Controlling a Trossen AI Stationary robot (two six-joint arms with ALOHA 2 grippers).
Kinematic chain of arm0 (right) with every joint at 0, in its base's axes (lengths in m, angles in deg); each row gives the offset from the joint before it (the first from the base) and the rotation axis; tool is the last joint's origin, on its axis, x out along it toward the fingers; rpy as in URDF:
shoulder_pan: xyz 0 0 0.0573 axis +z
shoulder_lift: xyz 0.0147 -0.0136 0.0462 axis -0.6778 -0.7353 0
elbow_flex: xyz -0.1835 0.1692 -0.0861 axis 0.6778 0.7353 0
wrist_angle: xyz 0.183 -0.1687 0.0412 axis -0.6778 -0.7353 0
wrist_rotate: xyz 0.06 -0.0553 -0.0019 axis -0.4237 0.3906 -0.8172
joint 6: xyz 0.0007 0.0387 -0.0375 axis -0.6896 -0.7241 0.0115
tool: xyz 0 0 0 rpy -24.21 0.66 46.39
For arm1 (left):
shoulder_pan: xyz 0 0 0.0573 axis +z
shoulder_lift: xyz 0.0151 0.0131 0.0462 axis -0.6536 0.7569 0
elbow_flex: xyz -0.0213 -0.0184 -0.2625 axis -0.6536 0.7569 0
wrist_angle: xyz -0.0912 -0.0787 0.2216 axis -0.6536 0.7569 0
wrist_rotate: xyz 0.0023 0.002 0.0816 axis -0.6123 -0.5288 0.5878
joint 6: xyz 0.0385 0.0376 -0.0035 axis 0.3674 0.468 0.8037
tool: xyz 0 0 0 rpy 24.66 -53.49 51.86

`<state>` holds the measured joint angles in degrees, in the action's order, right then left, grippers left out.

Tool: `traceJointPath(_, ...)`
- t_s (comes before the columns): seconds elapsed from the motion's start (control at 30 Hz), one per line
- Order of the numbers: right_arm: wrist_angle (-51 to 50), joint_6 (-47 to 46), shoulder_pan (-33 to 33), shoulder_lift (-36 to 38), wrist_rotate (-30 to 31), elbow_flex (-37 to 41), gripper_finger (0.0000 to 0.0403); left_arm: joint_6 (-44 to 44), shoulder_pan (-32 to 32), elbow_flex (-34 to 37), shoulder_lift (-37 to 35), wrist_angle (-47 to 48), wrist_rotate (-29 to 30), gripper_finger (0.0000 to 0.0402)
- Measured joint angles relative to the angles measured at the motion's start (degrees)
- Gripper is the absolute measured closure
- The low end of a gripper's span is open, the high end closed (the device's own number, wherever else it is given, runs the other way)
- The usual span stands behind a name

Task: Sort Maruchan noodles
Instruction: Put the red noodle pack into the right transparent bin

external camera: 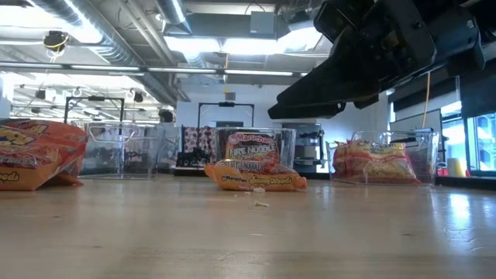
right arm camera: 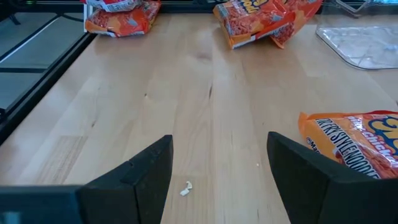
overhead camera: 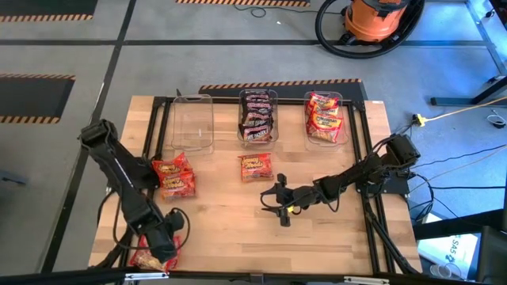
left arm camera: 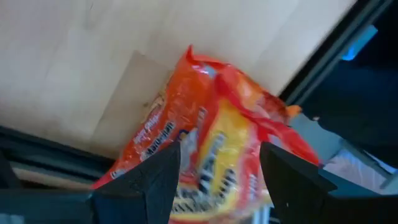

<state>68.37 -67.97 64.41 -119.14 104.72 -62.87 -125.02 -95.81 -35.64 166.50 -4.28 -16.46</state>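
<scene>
Left gripper (left arm camera: 214, 180), fingers spread, is set astride a crinkly orange-red ramen packet (left arm camera: 211, 143) at the wooden table's (overhead camera: 230, 229) near-left corner. Right gripper (overhead camera: 279, 207), open w/ nothing held, is hung over mid-table. Loose orange packets (overhead camera: 175, 175) and (overhead camera: 256, 166) are seen beyond; clear plastic bins (overhead camera: 193, 123) at far edge, two w/ packets.

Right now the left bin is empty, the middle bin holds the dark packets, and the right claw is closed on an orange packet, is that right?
Not quite. The right claw is open and holds nothing, hovering over bare wood, as the right wrist view shows. The rest stands: the left bin is empty and the middle bin holds the dark packets.
</scene>
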Motion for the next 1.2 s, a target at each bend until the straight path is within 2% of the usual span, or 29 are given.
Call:
traceJointPath(0.1, -0.01, -0.02, 0.0, 0.01, 0.02, 0.0, 0.0164, 0.03, -0.02, 2.4, 0.02, -4.07, 0.55, 0.0186)
traceJointPath(0.3, 0.0, -0.02, 0.0, 0.0, 0.01, 0.0, 0.0164, 0.12, 0.16, 5.84, 0.0, -5.1, 0.11, 0.0187)
traceJointPath(0.4, -0.01, -0.02, 0.0, 0.01, 0.01, 0.0, 0.0164, 0.8, 0.35, 6.15, 0.0, -7.13, -0.1, 0.0202)
traceJointPath(0.57, -0.01, 0.01, 0.0, 0.01, 1.6, 0.0, 0.0164, 1.58, 0.35, 7.49, 0.0, -9.61, -0.03, 0.0267)
traceJointPath(0.8, -0.01, -0.03, 0.0, 0.01, 1.62, 0.0, 0.0164, 4.57, 0.66, 8.22, -0.02, -10.37, -0.13, 0.0388)
traceJointPath(0.97, -0.01, -0.04, 0.0, 0.01, 1.63, 0.0, 0.0164, 5.36, 2.6, 7.73, -0.02, -9.37, 0.24, 0.0396)
traceJointPath(1.2, -0.01, -0.07, 0.0, 0.01, 1.57, 0.0, 0.0164, 13.75, 9.3, 1.53, 0.02, -4.45, 5.97, 0.0399)
